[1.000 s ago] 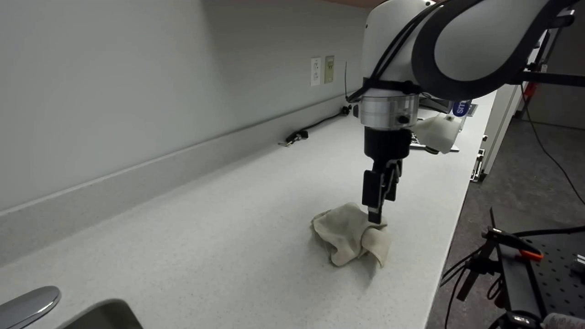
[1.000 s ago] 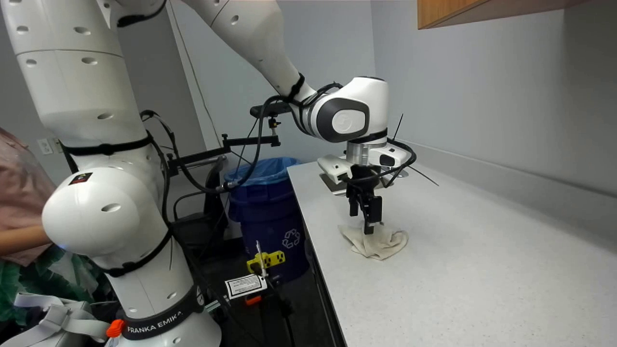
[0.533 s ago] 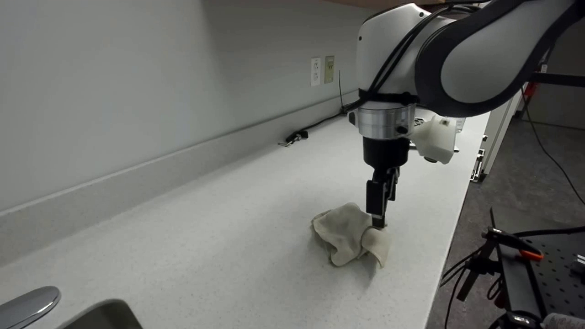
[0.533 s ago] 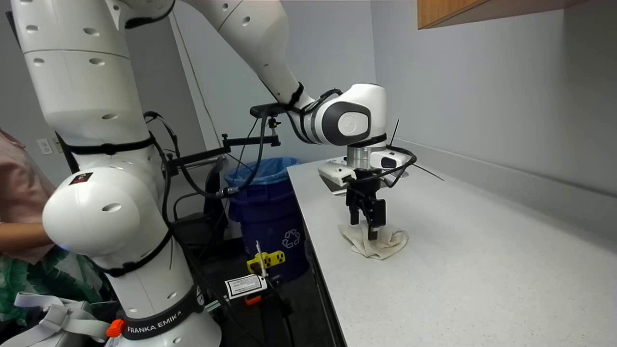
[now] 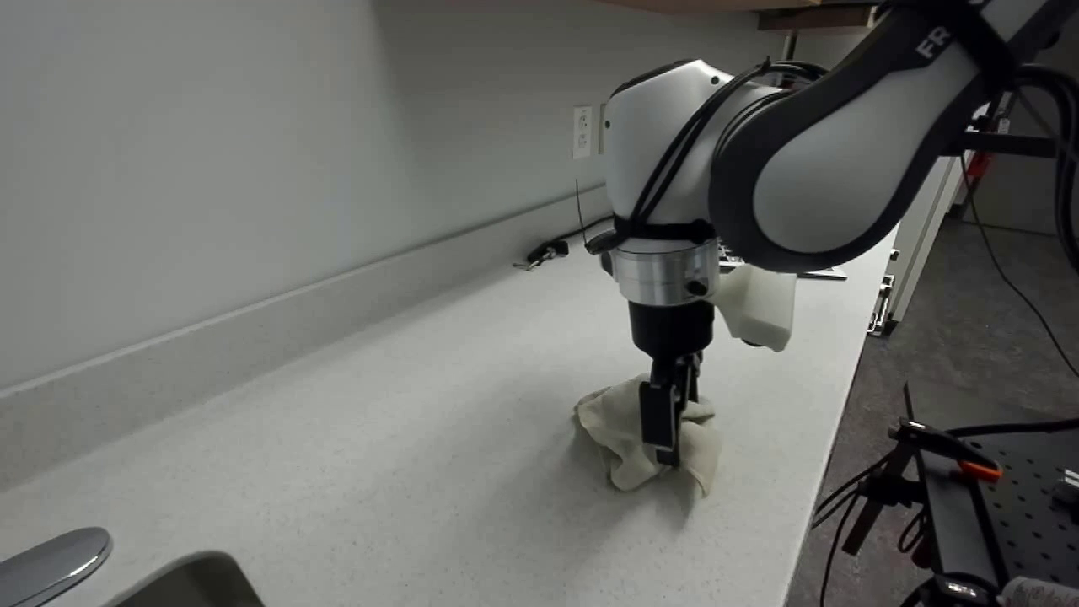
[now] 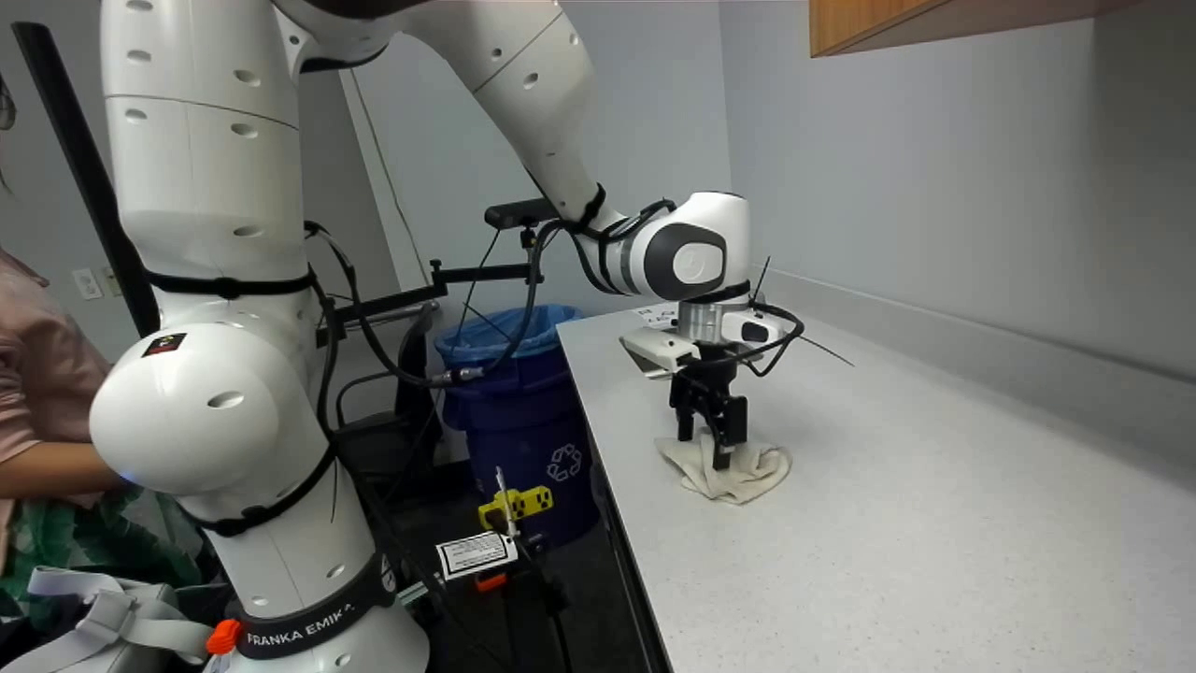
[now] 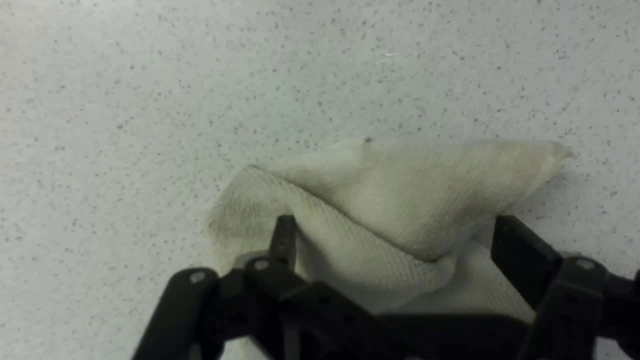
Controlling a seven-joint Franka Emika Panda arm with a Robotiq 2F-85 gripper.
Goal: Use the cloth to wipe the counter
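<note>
A crumpled beige cloth [image 5: 615, 423] lies on the white speckled counter [image 5: 379, 472]. It shows in both exterior views, the cloth [image 6: 759, 472] near the counter's front edge. My black gripper [image 5: 679, 430] points straight down at the cloth, with its fingertips [image 6: 704, 451] low over it or touching it. In the wrist view the two fingers [image 7: 395, 222] stand wide apart, with a raised fold of the cloth [image 7: 410, 195] between them. The gripper is open. Part of the cloth is hidden behind the fingers, and I cannot tell whether the tips press on it.
A sink [image 5: 198, 582] and a faucet [image 5: 55, 561] are at the near left in an exterior view. A black cable with a clip [image 5: 548, 251] lies by the backsplash. A flat device [image 5: 824, 273] sits behind the arm. A wooden cabinet [image 6: 878, 23] hangs above; a blue bin [image 6: 514, 402] stands beyond the edge.
My gripper has come down over the cloth, and over the last half second it has shifted toward the sink end. The fingers stay apart. The cloth has not visibly moved.
</note>
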